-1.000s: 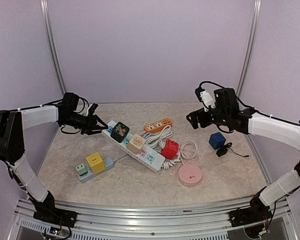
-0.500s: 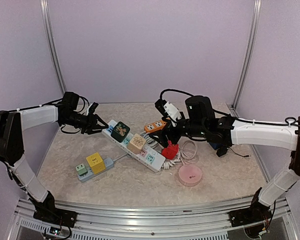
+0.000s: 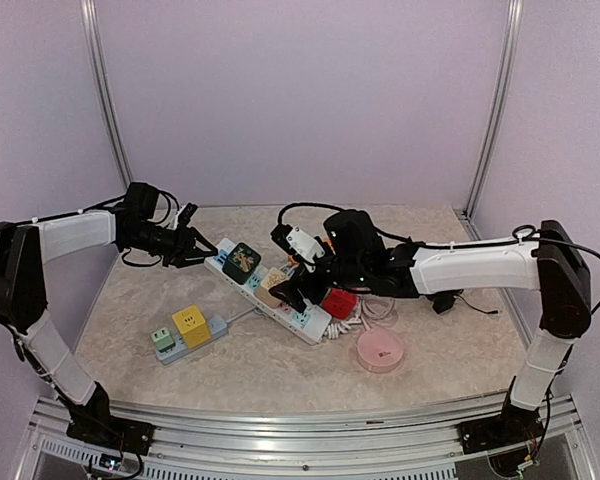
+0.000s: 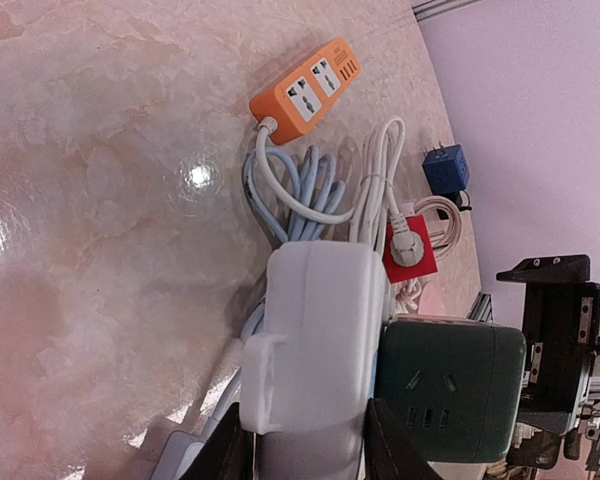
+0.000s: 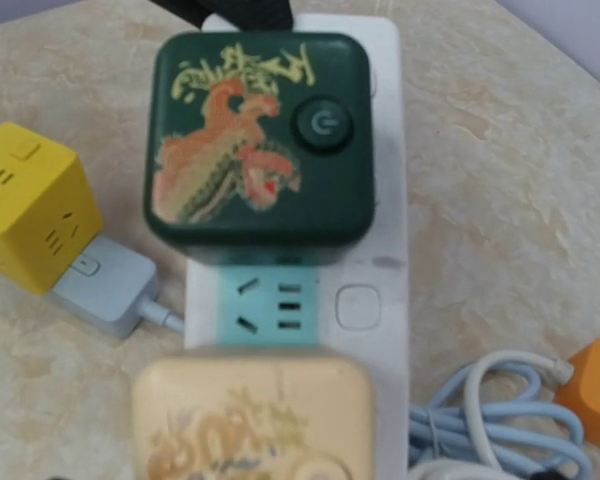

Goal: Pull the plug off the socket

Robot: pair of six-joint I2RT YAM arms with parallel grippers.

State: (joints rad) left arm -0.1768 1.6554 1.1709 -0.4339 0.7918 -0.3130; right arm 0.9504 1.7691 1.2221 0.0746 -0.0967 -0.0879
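Observation:
A white power strip point(image 3: 305, 320) is held slantwise above the table, with a dark green cube plug point(image 3: 241, 262) and a beige cube plug point(image 3: 268, 290) seated in it. My left gripper point(image 3: 198, 250) is shut on the strip's far-left end. In the left wrist view its fingers point(image 4: 392, 452) clasp the strip point(image 4: 315, 330) beside the green cube point(image 4: 450, 390). My right gripper point(image 3: 283, 292) hangs open just above the beige cube. Its fingers stay out of the right wrist view, which shows the green cube point(image 5: 255, 150), a free teal socket point(image 5: 275, 305) and the beige cube point(image 5: 250, 420).
A yellow cube point(image 3: 190, 322) sits on a small grey strip point(image 3: 205, 335) at the front left. An orange strip point(image 3: 317, 250), coiled white cables point(image 3: 375, 300), a red cube point(image 3: 340, 300) and a pink round puck point(image 3: 380, 350) lie to the right of the white strip.
My right arm has swung from the back right across the table to the left and now hovers over the beige cube. The left arm and the strip have not moved.

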